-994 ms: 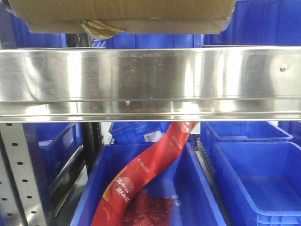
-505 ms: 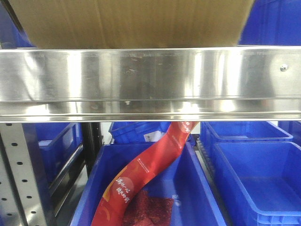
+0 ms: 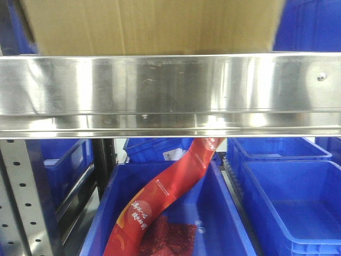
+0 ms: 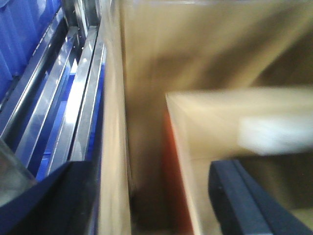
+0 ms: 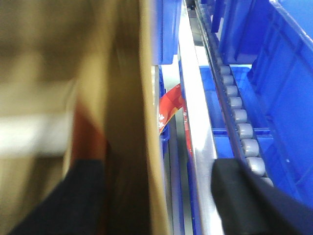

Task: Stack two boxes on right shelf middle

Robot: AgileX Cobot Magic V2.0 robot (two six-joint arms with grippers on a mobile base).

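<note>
A large tan cardboard box (image 3: 152, 26) fills the top of the front view, its lower part hidden behind the lip of the right shelf middle (image 3: 170, 85). My left gripper (image 4: 151, 169) is open and straddles the box's left wall (image 4: 113, 147); one finger (image 4: 49, 200) is outside and the other (image 4: 244, 200) inside. A second tan cardboard face (image 4: 220, 122) with an orange edge shows inside, blurred. My right gripper (image 5: 159, 166) is open around the box's right wall (image 5: 149, 147), beside the steel lip (image 5: 195, 122).
Under the shelf stand blue bins (image 3: 287, 202); the middle one (image 3: 224, 224) holds a long red packet (image 3: 165, 197). A perforated steel upright (image 3: 21, 197) stands at the left. A roller track (image 5: 239, 117) and more blue bins (image 5: 283, 73) lie right of the box.
The box has come down: its underside and torn tape showed above the lip earlier, and now its side reaches the lip. It has also shifted slightly.
</note>
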